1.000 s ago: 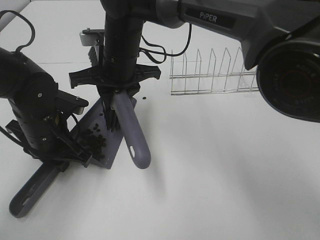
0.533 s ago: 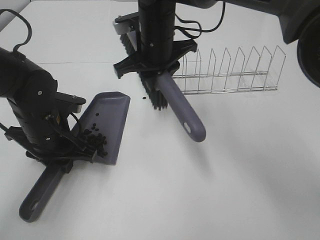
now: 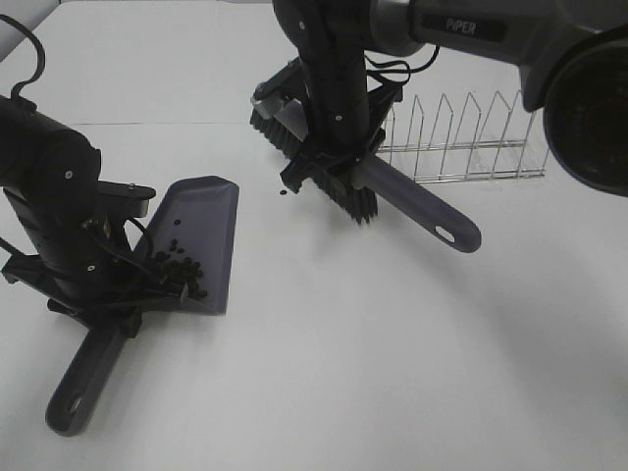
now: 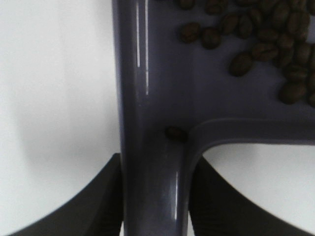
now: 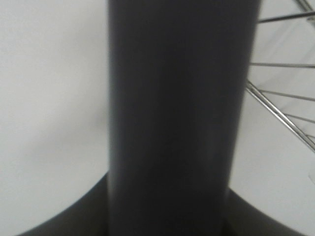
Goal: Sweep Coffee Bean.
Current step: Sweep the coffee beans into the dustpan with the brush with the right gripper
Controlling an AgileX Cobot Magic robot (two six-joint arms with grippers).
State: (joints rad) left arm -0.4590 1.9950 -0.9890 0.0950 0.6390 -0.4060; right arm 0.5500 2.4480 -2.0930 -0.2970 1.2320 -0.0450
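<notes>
The coffee beans (image 3: 179, 271) lie as a dark cluster low in the grey-purple dustpan (image 3: 204, 224), which rests on the white table. One stray bean lies on the table between pan and brush. My left gripper (image 3: 98, 299) is shut on the dustpan handle (image 3: 83, 378). In the left wrist view the handle (image 4: 155, 162) sits between my fingers (image 4: 106, 201), with beans (image 4: 268, 44) in the pan beyond. My right gripper (image 3: 339, 165) is shut on the grey-purple brush (image 3: 417, 204), its black bristles (image 3: 348, 196) down by the table. The brush handle (image 5: 179, 118) fills the right wrist view.
A wire dish rack (image 3: 471, 142) stands on the table behind the brush, close to its handle; its wires (image 5: 283, 115) show in the right wrist view. The table edge runs along the back.
My right arm has carried the brush away from over the dustpan, back and to the right toward the rack, and its handle has swung rightward. The dustpan has shifted slightly; beans stay in it.
</notes>
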